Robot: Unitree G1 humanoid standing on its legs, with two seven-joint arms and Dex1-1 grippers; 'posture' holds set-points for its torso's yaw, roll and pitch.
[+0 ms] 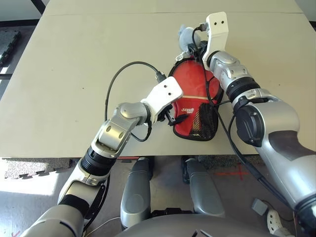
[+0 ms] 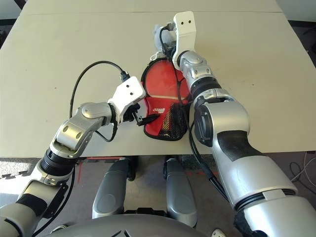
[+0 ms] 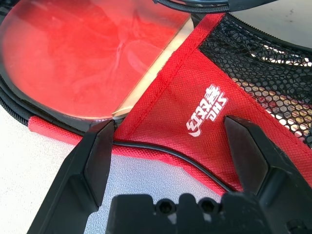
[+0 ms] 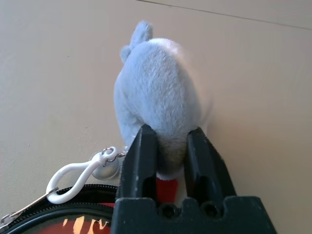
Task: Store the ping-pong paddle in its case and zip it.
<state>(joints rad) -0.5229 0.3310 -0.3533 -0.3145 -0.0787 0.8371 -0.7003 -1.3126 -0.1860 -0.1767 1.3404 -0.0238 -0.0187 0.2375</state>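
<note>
Red woven fabric formed the paddle-shaped case [image 1: 190,106], mesh-pocketed, flat on the matte tabletop [image 1: 74,74] with the glossy round paddle [image 3: 83,53] tucked inside. Left fingers [image 3: 170,146] stood wide apart, empty, beside its rim. Right fingers [image 4: 168,151] pinched a fluffy grey plush charm [image 4: 156,102] beyond.

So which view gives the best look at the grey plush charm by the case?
The right wrist view: the plush is seen close up, with the right gripper shut on its lower part and its white clip beside it. The eye views show a small grey patch, mostly hidden behind the gripper.
</note>
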